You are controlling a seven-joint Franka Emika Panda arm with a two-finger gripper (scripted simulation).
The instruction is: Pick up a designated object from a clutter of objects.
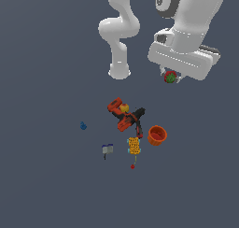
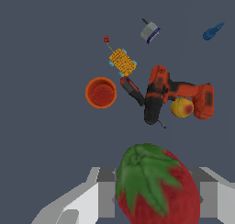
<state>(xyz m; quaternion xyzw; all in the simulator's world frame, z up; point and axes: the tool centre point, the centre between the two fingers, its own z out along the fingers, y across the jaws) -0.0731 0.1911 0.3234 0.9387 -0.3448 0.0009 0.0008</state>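
Observation:
The designated object point(image 1: 171, 77), a small red strawberry-like thing with green patches, hangs high above the floor, and my gripper point(image 1: 172, 78) is shut on it. In the wrist view the designated object point(image 2: 156, 186) fills the foreground between the grey fingers point(image 2: 98, 198). Far below lies the clutter of objects: a red-and-black power drill point(image 1: 126, 115), an orange cup point(image 1: 157, 135), a yellow-orange block point(image 1: 134, 146), a grey-blue clamp point(image 1: 107, 149), a tiny blue piece point(image 1: 83, 125) and a tiny red ball point(image 1: 132, 166).
A small yellow-orange fruit point(image 2: 182, 107) rests against the drill point(image 2: 174, 94). The arm's white base point(image 1: 119, 70) stands behind the clutter. The cup point(image 2: 101, 92) sits upright and open beside the block point(image 2: 122, 61).

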